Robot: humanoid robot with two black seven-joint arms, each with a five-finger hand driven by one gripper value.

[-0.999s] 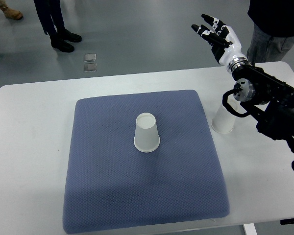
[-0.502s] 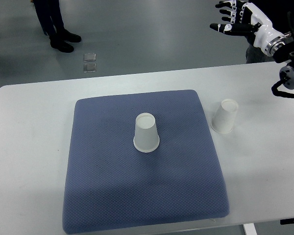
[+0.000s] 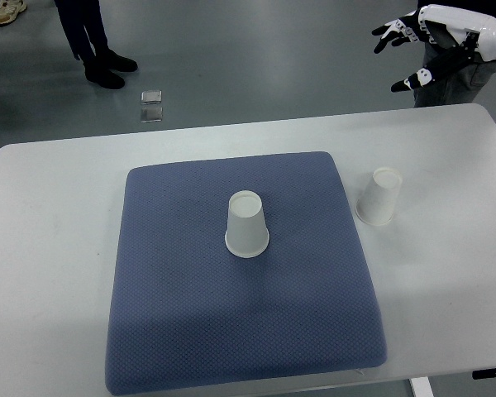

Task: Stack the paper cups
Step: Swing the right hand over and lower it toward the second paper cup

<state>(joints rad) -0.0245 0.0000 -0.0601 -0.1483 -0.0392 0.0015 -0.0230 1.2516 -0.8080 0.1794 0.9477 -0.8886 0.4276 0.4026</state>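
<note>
1. Stacking has not begun: your right hand [image 3: 434, 41] hangs high at the far right corner, fingers spread, holding nothing.
2. One cup [image 3: 247, 224] stands upside down mid-pad [image 3: 174, 289]; the other cup [image 3: 378, 197] stands inverted on the worktop [image 3: 50, 248] just beside the pad.
3. Next, likely bring the hand down onto the off-pad cup.

the right hand [image 3: 434, 41] shows at the top right corner, raised, its fingers [image 3: 387, 36] spread apart and holding nothing, palm turned leftward.

Lab, grey floor [image 3: 256, 58] (bystander's legs [image 3: 95, 41])
</note>
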